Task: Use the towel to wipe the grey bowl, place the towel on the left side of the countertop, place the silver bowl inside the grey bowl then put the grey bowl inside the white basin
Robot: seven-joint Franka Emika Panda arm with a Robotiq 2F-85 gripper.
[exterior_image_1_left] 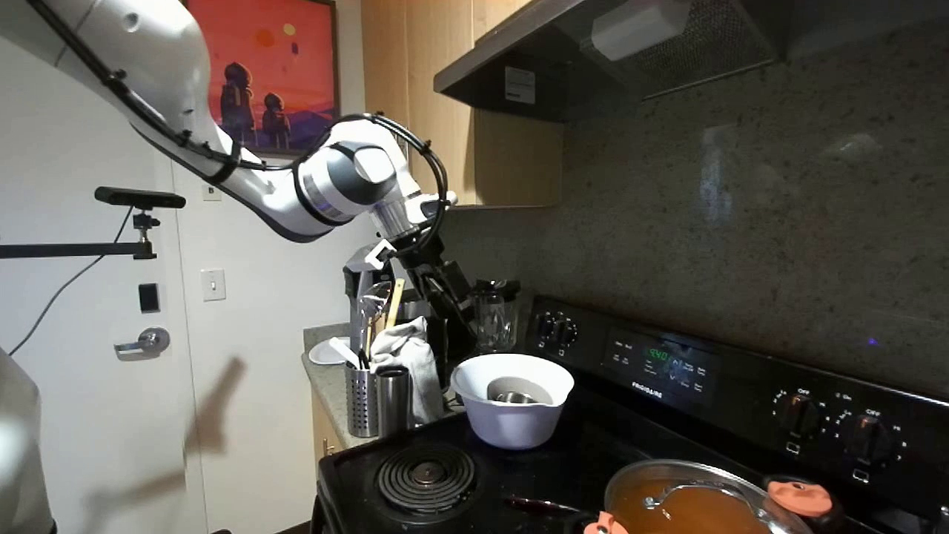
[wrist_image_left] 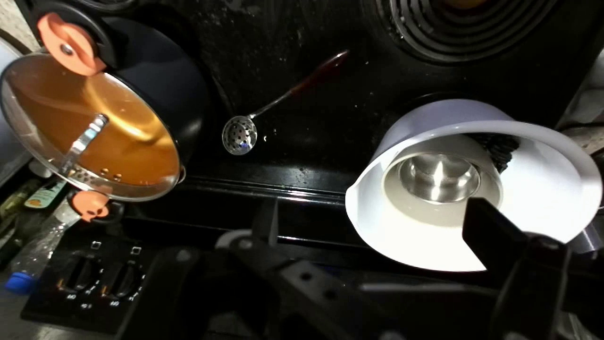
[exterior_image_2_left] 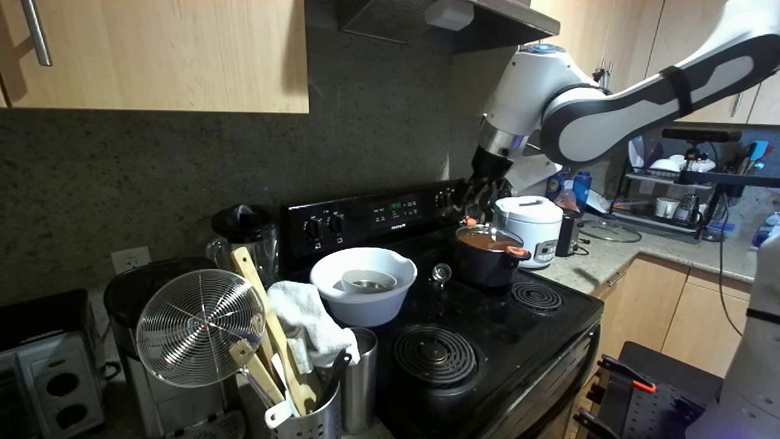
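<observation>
The white basin (exterior_image_1_left: 511, 426) stands on the stove top; it also shows in an exterior view (exterior_image_2_left: 359, 312) and in the wrist view (wrist_image_left: 436, 113). The grey bowl (wrist_image_left: 420, 212) sits inside it, with the silver bowl (wrist_image_left: 439, 179) inside the grey bowl. Both bowls also show in both exterior views. The light grey towel (exterior_image_2_left: 311, 326) is draped by the utensil holder and steel cup on the counter; it shows in an exterior view too (exterior_image_1_left: 415, 363). My gripper (wrist_image_left: 371, 208) is open and empty, its fingers wide apart, above the stove's back edge near the basin.
A lidded pot (wrist_image_left: 188, 94) with orange handles and a slotted spoon (wrist_image_left: 240, 135) are on the stove. A utensil holder (exterior_image_1_left: 362, 400), a steel cup (exterior_image_1_left: 393, 400) and a blender (exterior_image_2_left: 244, 238) stand beside it. The range hood (exterior_image_1_left: 519, 67) hangs above. A dark ribbed object (wrist_image_left: 502, 148) lies in the basin.
</observation>
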